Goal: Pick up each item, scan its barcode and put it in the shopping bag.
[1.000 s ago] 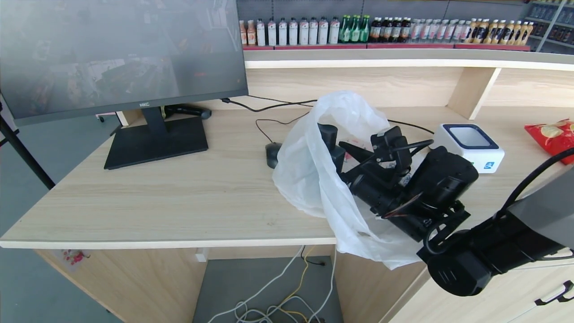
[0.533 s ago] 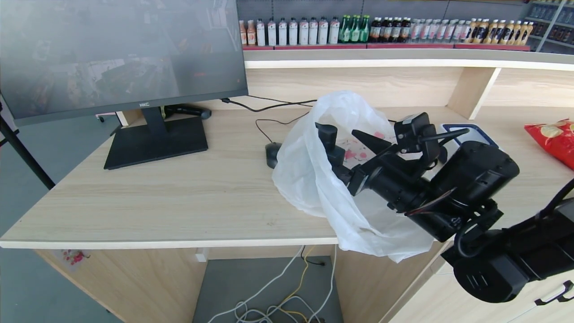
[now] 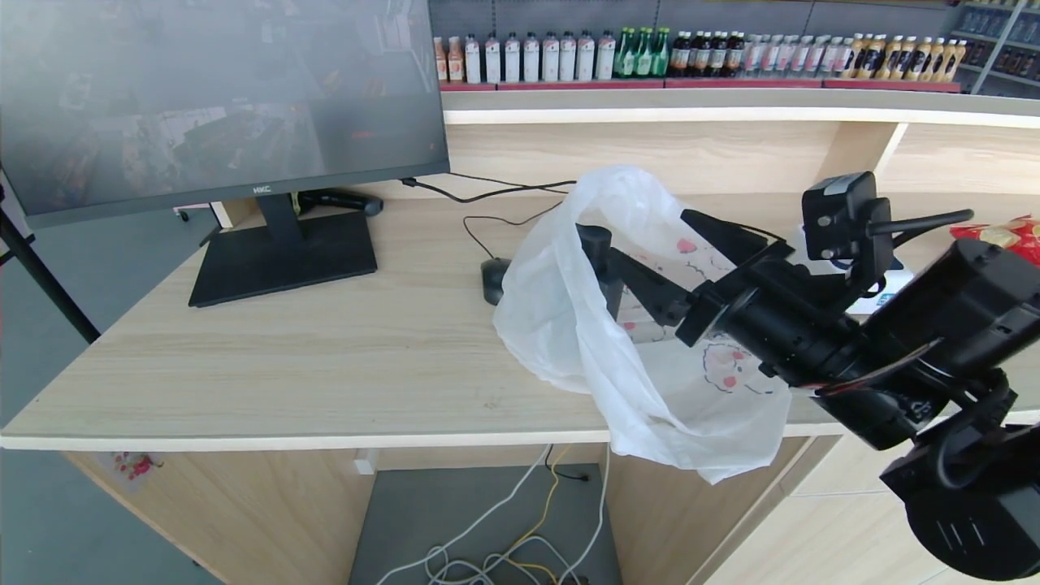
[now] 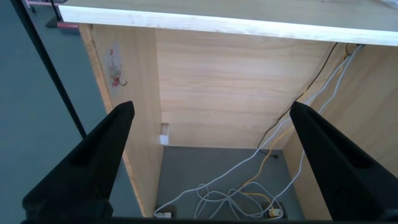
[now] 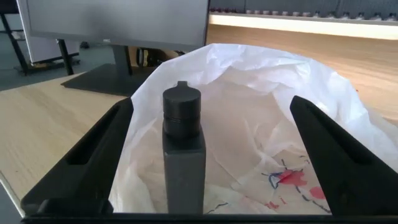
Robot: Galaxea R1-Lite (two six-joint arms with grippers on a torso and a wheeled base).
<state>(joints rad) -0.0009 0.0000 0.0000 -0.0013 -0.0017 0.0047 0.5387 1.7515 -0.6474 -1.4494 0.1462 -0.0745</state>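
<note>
Right gripper (image 3: 650,236) gapes wide, empty, over the shopping bag (image 3: 561,325).

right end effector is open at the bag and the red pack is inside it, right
No. The right end effector is open at the bag, but the red pack lies on the counter outside it, as the head view shows.

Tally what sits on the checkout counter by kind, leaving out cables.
Monitor: 1
Computer mouse: 1
White plastic shopping bag: 1
Black post inside the bag: 1
White scanner box: 1
Red snack bag: 1
Black handheld device behind the monitor stand: 1
Total: 7
</note>
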